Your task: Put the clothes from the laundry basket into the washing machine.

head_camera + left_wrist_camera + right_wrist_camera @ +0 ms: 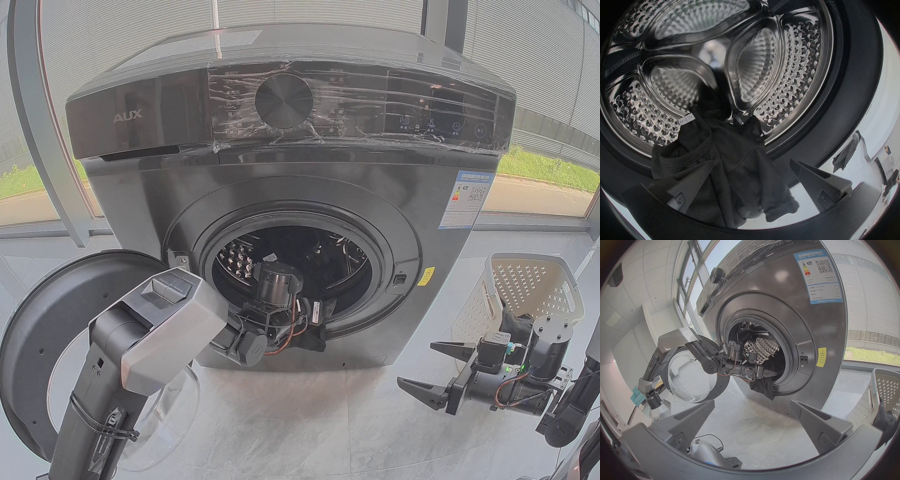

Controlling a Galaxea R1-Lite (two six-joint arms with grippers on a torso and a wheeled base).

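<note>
A dark garment is draped over the washing machine's drum lip, partly inside the steel drum and partly hanging out. My left gripper is at the drum mouth with its fingers spread wide, one on each side of the garment; it is open. My right gripper hangs open and empty over the floor, just left of the white laundry basket. More dark clothes lie in the basket.
The round door is swung fully open to the machine's left, behind my left forearm. Pale tiled floor spreads in front of the machine. The basket stands on the floor at the machine's right front corner, with windows behind.
</note>
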